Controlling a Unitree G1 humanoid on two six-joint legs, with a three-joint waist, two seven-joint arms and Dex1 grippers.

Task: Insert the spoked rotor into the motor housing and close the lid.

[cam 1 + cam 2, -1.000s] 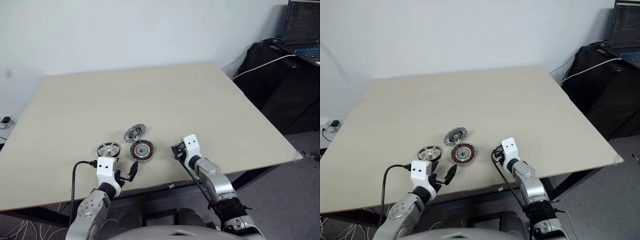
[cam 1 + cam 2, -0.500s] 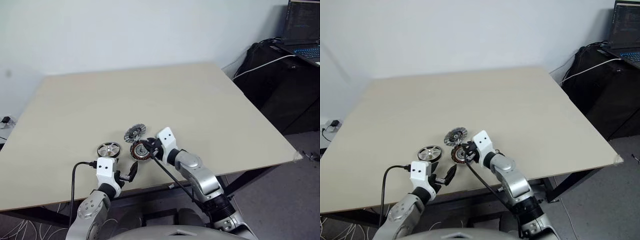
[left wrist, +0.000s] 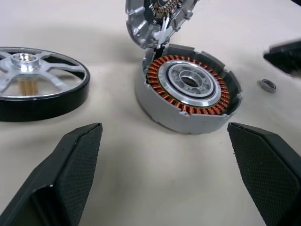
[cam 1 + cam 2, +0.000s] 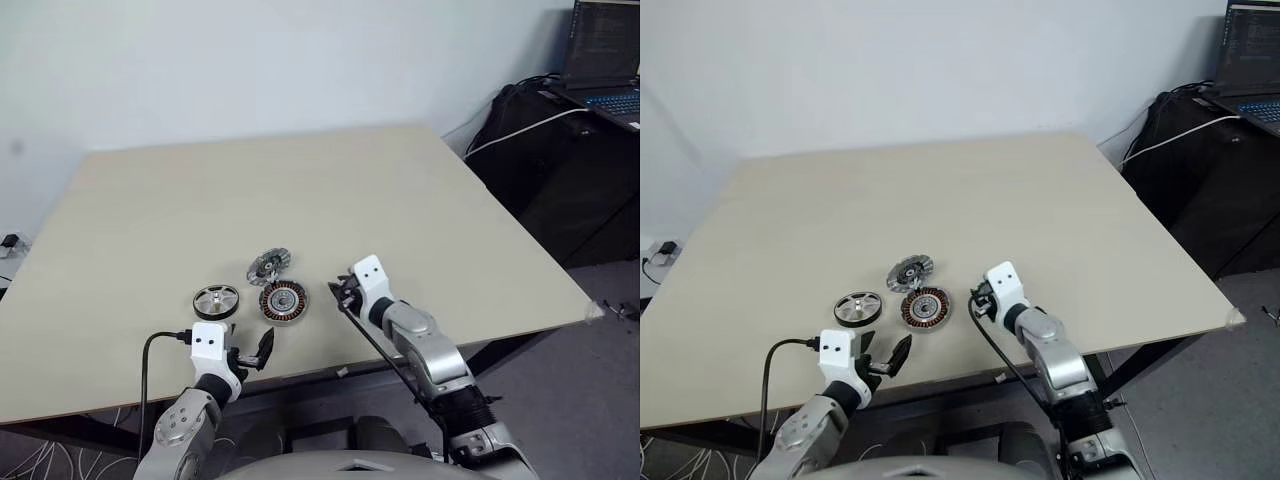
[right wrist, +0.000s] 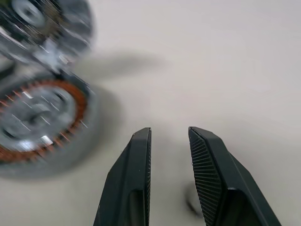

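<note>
The shiny spoked rotor [image 4: 216,300] lies flat on the table, to the left of the motor housing [image 4: 284,300] with its copper windings [image 3: 188,92]. The grey lid [image 4: 268,265] stands tilted against the housing's far rim [image 3: 157,19]. My left gripper [image 4: 247,355] hovers just in front of the rotor and housing. It is wide open, with nothing between its fingers [image 3: 70,174]. My right gripper [image 4: 340,293] sits low over the table just right of the housing. Its fingers [image 5: 136,174] stand a narrow gap apart and hold nothing.
A small metal ring [image 3: 268,85] lies on the table right of the housing. The table's front edge [image 4: 330,370] runs close behind both grippers. A laptop [image 4: 605,60] sits on dark furniture off the table's right side.
The right gripper swung left onto the housing half a second ago and has now drawn back to its right. The left gripper and the parts have stayed put.
</note>
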